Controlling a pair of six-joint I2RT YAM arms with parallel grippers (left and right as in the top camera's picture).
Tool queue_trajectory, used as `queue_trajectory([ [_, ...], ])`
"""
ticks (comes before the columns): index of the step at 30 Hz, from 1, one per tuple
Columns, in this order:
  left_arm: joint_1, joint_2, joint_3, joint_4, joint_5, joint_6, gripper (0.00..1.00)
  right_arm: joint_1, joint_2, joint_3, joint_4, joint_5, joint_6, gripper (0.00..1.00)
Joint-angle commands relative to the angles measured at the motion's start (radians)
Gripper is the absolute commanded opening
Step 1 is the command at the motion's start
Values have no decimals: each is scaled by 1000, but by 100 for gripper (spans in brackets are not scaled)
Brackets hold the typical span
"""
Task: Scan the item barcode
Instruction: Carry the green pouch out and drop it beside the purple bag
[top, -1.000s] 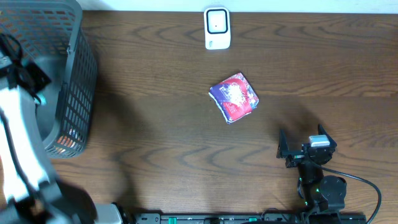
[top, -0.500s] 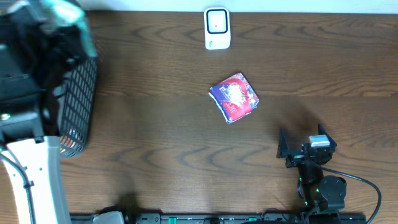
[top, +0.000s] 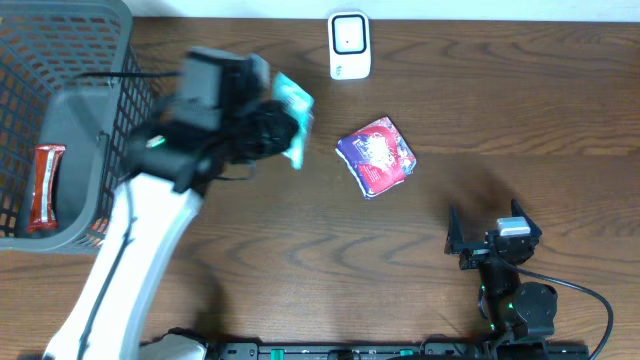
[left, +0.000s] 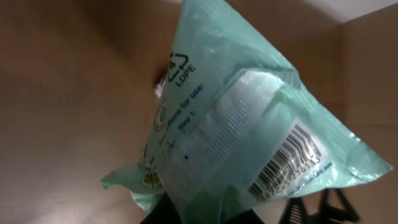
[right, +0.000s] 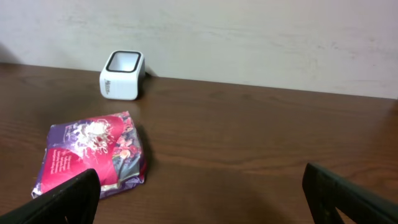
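My left gripper (top: 278, 130) is shut on a pale green plastic packet (top: 293, 112) and holds it in the air left of the white scanner (top: 349, 45). The left wrist view is filled by that packet (left: 249, 118), its barcode (left: 287, 167) facing the camera at lower right, with the dark gripper (left: 205, 213) pinching its lower edge. A red and purple packet (top: 376, 156) lies flat at mid-table. My right gripper (top: 487, 232) rests open near the front right. Its wrist view shows the scanner (right: 122, 74) and the red and purple packet (right: 93, 152) ahead of the gripper (right: 202, 199).
A grey mesh basket (top: 40, 60) stands at the far left with a red wrapped item (top: 45, 185) inside. The wall runs along the table's far edge behind the scanner.
My left arm has come up out of the basket and swung right over the table, carrying the green packet toward the scanner. The right arm has not moved.
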Motion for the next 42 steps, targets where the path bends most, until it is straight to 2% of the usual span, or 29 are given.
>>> queue_trajectory([
  [1, -96, 138, -19, -23, -105, -150, 7, -6, -5, -2, -4, 1, -8, 99],
  [7, -225, 368, -19, 21, -105, -150, 8, -6, -5, -2, -4, 1, -8, 99],
  [8, -237, 399, -19, 36, -106, -149, 12, -6, -5, -2, -4, 1, -8, 99],
  [9, -244, 421, -19, 49, -106, -150, 25, -6, -5, -2, -4, 1, -8, 99],
  [10, -248, 439, -19, 63, -105, -149, 43, -6, -5, -2, -4, 1, -8, 99],
  [12, -248, 461, -19, 87, -106, -145, 68, -6, -5, -2, -4, 1, -8, 99],
  [15, -224, 453, -10, 114, -105, -114, 83, -6, -5, -2, -4, 1, -8, 99],
  [17, -200, 438, 14, 106, -90, -105, 85, -6, -5, -2, -4, 1, -8, 99],
  [22, -98, 331, 63, 102, 50, -51, 88, -6, -5, -2, -4, 1, -8, 99],
  [28, 85, 123, 69, 116, 63, -25, 90, -6, -5, -2, -4, 1, -8, 99],
  [34, 369, -121, 69, 123, 61, 70, 90, -6, -5, -2, -4, 1, -8, 99],
  [36, 500, -195, 69, 126, 60, 106, 90, -6, -5, -2, -4, 1, -8, 99],
  [40, 673, -253, 69, 114, 55, 155, 90, -6, -5, -2, -4, 1, -8, 99],
  [42, 727, -255, 69, 91, 0, 155, 91, -6, -5, -2, -4, 1, -8, 99],
])
